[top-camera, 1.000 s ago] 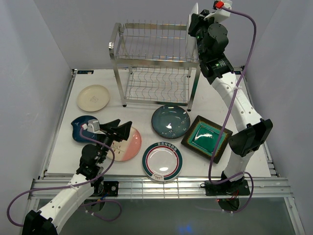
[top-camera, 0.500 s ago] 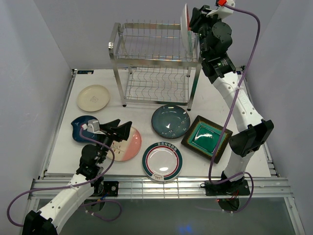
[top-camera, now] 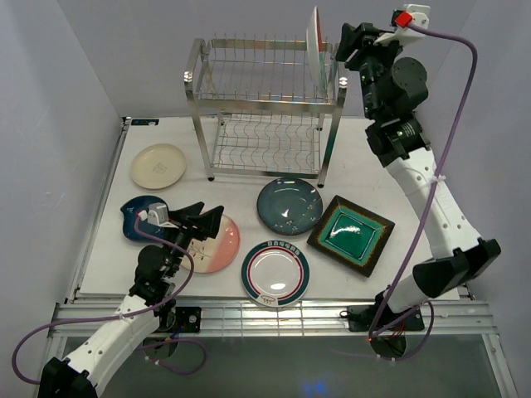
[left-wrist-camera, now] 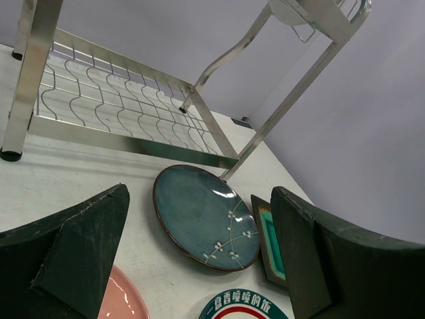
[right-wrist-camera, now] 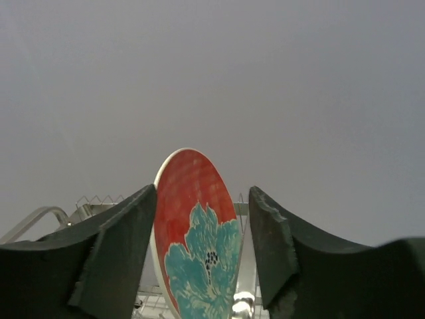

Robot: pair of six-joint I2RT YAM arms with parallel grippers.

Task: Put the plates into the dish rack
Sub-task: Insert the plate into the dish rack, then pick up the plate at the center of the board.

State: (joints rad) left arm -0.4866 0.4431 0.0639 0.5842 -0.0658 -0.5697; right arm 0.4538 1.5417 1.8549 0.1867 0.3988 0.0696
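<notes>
Red-and-teal round plate (top-camera: pixel 314 40) stands on its edge at the right end of the shiny steel wire dish rack's (top-camera: pixel 249 83) top shelf. The right claw (top-camera: pixel 347 43) sits beside it, fingers apart and holding nothing. The left claw (top-camera: pixel 207 217) is wide apart over the pink-and-cream plate (top-camera: pixel 217 249).

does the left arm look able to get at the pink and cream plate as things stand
Probably yes: the left arm holds its jaws wide open right over the pink-and-cream plate, which lies flat with nothing on top.
</notes>
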